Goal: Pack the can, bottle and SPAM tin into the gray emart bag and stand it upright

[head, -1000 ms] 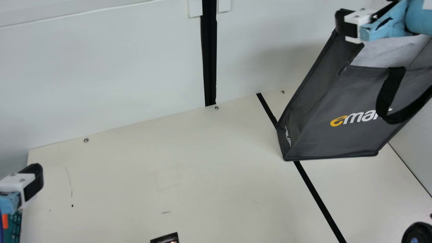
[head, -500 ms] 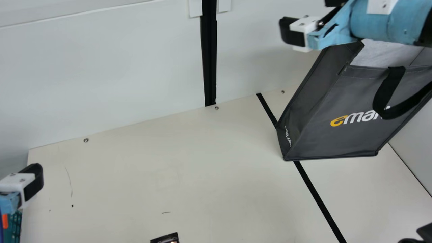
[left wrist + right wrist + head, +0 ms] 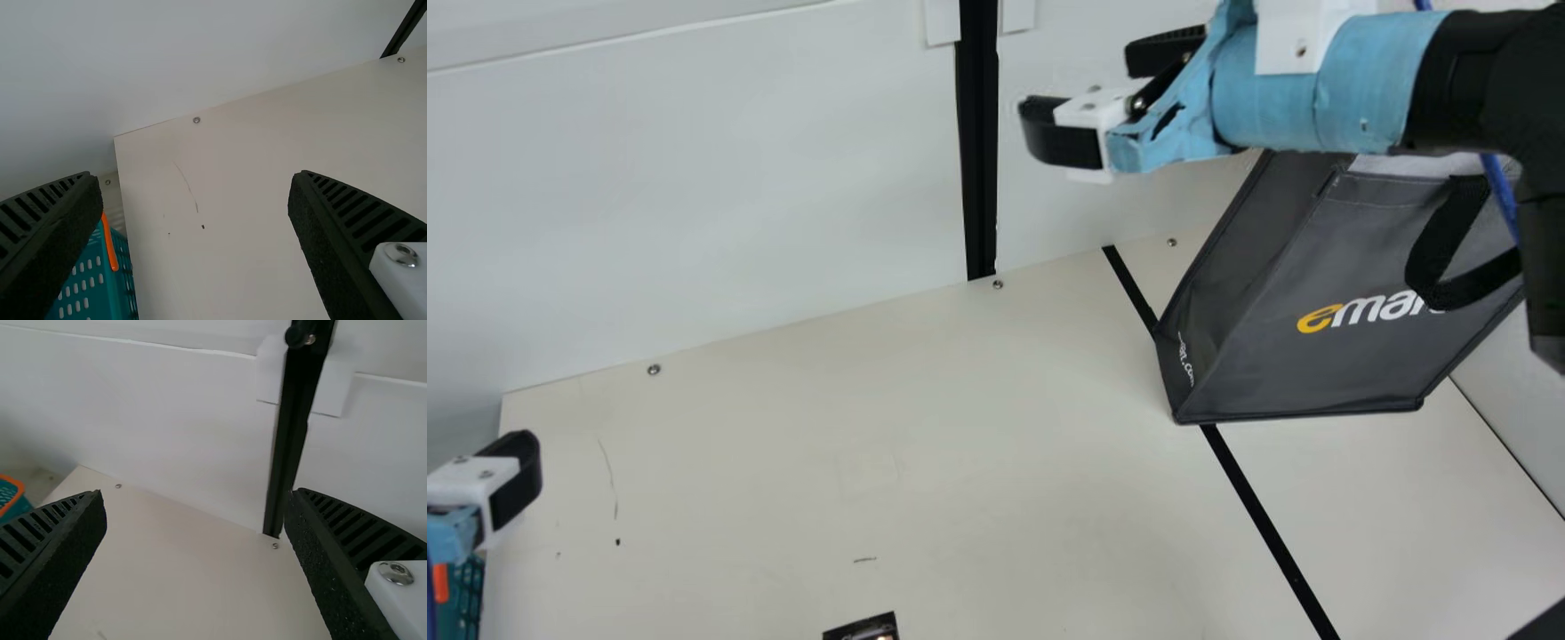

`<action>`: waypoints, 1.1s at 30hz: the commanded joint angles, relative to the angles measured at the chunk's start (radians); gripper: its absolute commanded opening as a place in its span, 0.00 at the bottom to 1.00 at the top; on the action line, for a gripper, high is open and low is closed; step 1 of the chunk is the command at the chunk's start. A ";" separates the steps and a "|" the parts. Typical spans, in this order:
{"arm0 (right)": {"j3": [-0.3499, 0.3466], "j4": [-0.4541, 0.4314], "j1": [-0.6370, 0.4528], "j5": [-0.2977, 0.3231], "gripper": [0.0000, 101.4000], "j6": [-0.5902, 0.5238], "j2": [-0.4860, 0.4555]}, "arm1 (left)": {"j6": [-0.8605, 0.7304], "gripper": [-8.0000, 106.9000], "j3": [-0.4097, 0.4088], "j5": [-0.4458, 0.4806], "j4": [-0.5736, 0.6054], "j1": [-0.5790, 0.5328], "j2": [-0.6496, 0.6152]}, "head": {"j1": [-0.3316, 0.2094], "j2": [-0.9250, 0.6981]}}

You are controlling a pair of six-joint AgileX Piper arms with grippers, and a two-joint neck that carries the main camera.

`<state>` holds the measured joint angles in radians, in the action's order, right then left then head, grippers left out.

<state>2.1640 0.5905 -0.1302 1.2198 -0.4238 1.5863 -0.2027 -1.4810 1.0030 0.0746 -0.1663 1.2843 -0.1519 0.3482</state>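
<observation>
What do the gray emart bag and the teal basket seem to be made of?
The gray bag looks like matte fabric, perhaps coated: its edges are seamed, and its black handle curves softly like woven strap. The teal basket looks like molded plastic, smooth, with regular slots through its wall.
</observation>
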 commanded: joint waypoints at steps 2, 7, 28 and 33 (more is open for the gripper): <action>-0.013 0.005 0.024 0.000 0.94 0.023 -0.001 | 0.000 0.85 0.000 0.000 0.000 0.000 0.000 | -0.023 0.001; -0.043 0.008 0.057 0.000 0.94 0.058 -0.004 | 0.000 0.85 0.000 0.000 0.000 0.000 0.000 | -0.023 0.001; -0.302 0.016 0.144 -0.083 0.94 0.119 -0.051 | 0.000 0.85 0.000 0.000 0.002 0.000 0.000 | -0.023 0.001; -0.368 0.023 0.137 -0.101 0.94 0.107 -0.062 | 0.000 0.85 0.000 0.000 0.002 0.000 0.000 | -0.023 0.001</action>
<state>1.8126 0.6128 0.0091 1.1179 -0.3139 1.5256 -0.2027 -1.4810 1.0030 0.0764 -0.1663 1.2843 -0.1519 0.3482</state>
